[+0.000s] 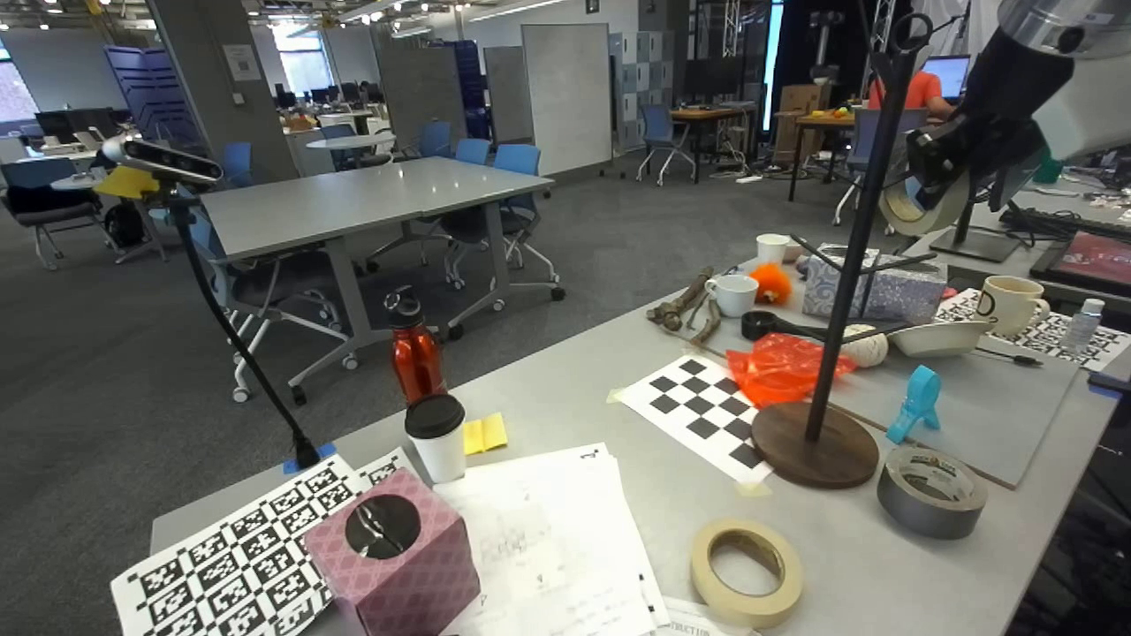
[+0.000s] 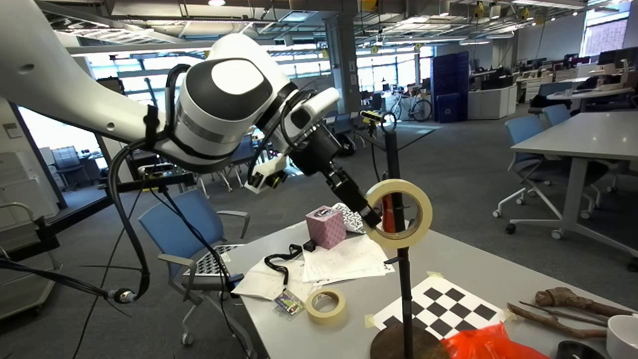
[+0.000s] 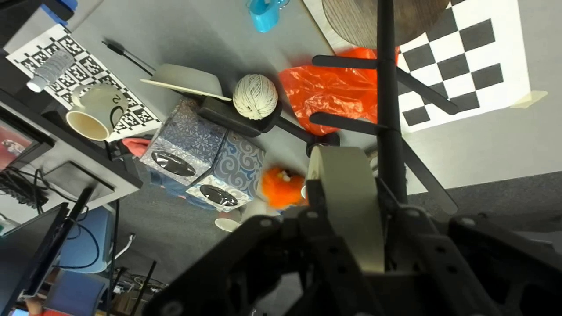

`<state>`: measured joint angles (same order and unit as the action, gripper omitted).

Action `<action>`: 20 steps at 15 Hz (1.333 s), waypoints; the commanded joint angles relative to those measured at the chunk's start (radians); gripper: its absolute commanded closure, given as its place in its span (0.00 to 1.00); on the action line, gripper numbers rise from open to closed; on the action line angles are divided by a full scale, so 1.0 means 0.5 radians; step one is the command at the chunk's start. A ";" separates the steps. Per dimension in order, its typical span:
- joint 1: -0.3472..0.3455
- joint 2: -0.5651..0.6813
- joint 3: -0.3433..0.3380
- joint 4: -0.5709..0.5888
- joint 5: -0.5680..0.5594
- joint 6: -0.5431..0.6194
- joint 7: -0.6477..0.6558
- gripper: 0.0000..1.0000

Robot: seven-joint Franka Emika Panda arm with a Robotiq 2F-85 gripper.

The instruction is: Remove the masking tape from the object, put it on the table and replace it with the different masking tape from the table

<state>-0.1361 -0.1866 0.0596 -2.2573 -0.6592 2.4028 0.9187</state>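
Note:
My gripper is shut on a roll of masking tape, with one finger on each flat side. The roll is held in the air beside the black pole of the stand. In an exterior view the held roll is in front of the pole, which shows through its hole. I cannot tell whether the roll touches the pole. The stand has thin side arms and a round wooden base. A different masking tape roll lies flat on the table; it also shows in an exterior view.
A grey duct tape roll and a blue clip are near the base. A red plastic bag, mugs, sticks and tissue boxes stand behind it. Papers and a pink box lie on the table.

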 commanded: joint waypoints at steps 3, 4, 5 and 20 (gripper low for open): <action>0.016 -0.191 0.047 -0.080 -0.062 -0.159 0.128 0.93; 0.013 -0.205 0.056 -0.084 -0.064 -0.183 0.146 0.93; 0.011 -0.217 0.063 -0.089 -0.065 -0.201 0.163 0.93; -0.048 -0.480 -0.044 -0.258 -0.297 -0.212 0.336 0.93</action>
<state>-0.1446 -0.3263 0.0677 -2.3226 -0.7699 2.2905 1.0893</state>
